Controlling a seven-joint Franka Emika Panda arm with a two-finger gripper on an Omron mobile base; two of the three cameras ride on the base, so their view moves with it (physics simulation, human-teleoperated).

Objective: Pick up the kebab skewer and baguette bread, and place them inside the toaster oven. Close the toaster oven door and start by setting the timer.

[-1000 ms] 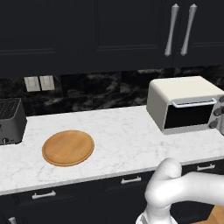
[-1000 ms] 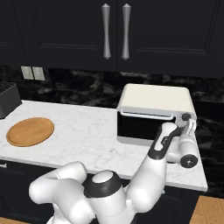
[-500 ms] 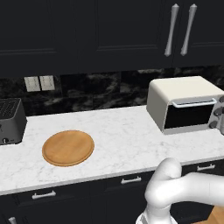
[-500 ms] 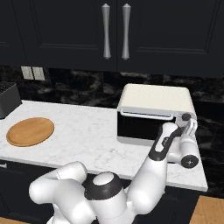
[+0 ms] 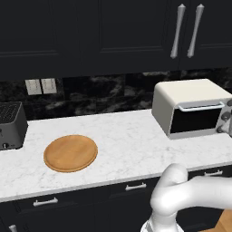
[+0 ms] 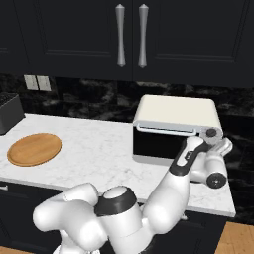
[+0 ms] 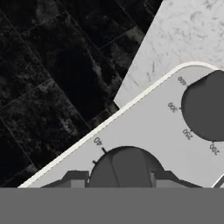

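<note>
Viewing the left base frame: cream-white boxy toaster oven (image 5: 192, 108), door shut, sits right of centre. Right base frame: two-finger gripper (image 6: 214, 140) meets its front control panel. Hand frame: dark fingertips (image 7: 75, 179) apparently clasp the dark round timer knob (image 7: 127, 168) at bottom; rotate steadily, keeping the wrist centred.

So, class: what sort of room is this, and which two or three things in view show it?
A rendered home kitchen, most likely: a white marble counter under dark cabinets, with a cream toaster oven, a round wooden board and a dark slot toaster on it.
</note>
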